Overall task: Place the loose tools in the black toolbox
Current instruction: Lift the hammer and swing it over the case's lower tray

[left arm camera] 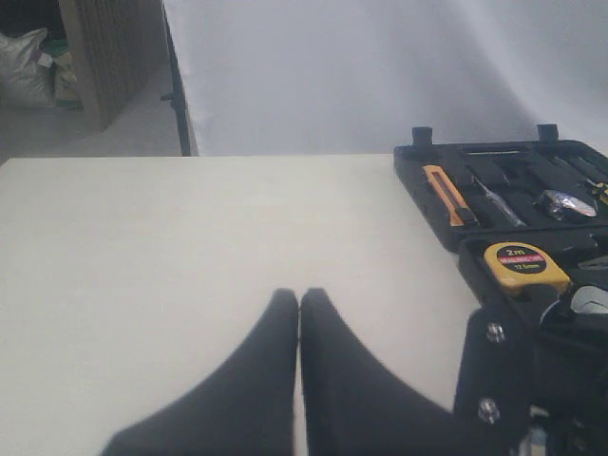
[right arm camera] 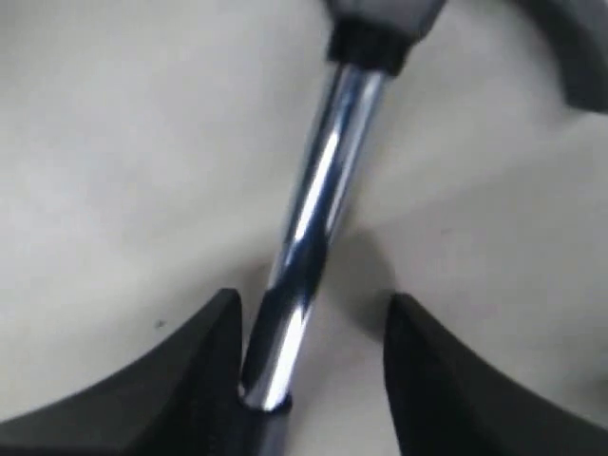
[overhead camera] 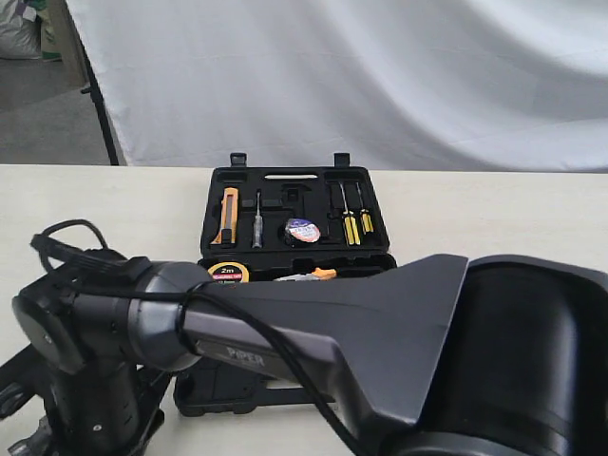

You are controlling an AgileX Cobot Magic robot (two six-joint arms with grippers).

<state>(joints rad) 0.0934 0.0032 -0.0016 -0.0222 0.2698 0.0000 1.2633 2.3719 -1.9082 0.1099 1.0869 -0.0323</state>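
The hammer's shiny steel shaft [right arm camera: 318, 190] lies on the pale table, running into a dark handle collar [right arm camera: 370, 43]. My right gripper [right arm camera: 313, 302] is open and straddles the shaft, which rests close against one finger [right arm camera: 204, 361]; the other finger stands clear of it. The black toolbox [overhead camera: 217, 180] lies open at the table's middle, with the dark tape roll [overhead camera: 303, 231] in a recess. My left gripper [left arm camera: 300, 294] is shut on nothing above bare table, beside the toolbox [left arm camera: 418, 171]. I cannot make out the wrench. A large dark arm crosses the exterior view, with the fingers of both grippers out of frame.
In the case sit a yellow tape measure [overhead camera: 227, 273], an orange utility knife [overhead camera: 229, 214], yellow-handled screwdrivers [overhead camera: 353, 226] and an orange pliers handle [overhead camera: 323, 274]. The dark arm [overhead camera: 380, 323] covers the case's near half. A white backdrop hangs behind the table.
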